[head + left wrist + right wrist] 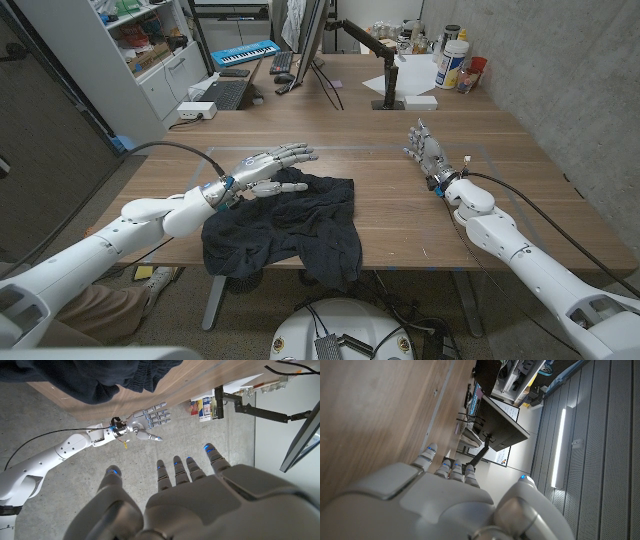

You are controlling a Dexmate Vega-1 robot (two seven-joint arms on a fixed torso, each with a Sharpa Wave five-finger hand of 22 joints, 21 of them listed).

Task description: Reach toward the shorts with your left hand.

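Dark, crumpled shorts (280, 228) lie on the wooden table (400, 215) near its front edge, left of centre. My left hand (268, 170) hovers over their far left part, fingers spread and pointing right, holding nothing. In the left wrist view my left hand (190, 495) shows with fingers apart, and the dark shorts (100, 377) lie beyond it. My right hand (428, 152) hovers over the table to the right, well apart from the shorts, fingers extended and empty. That right hand (145, 420) also shows in the left wrist view, and as right hand (445, 500) beside bare wood.
A second desk behind carries a monitor arm (385, 70), keyboards (222, 94), a blue keyboard (243, 50) and bottles (452, 62). A white shelf (130, 50) stands at the back left. A concrete wall (570, 70) runs along the right.
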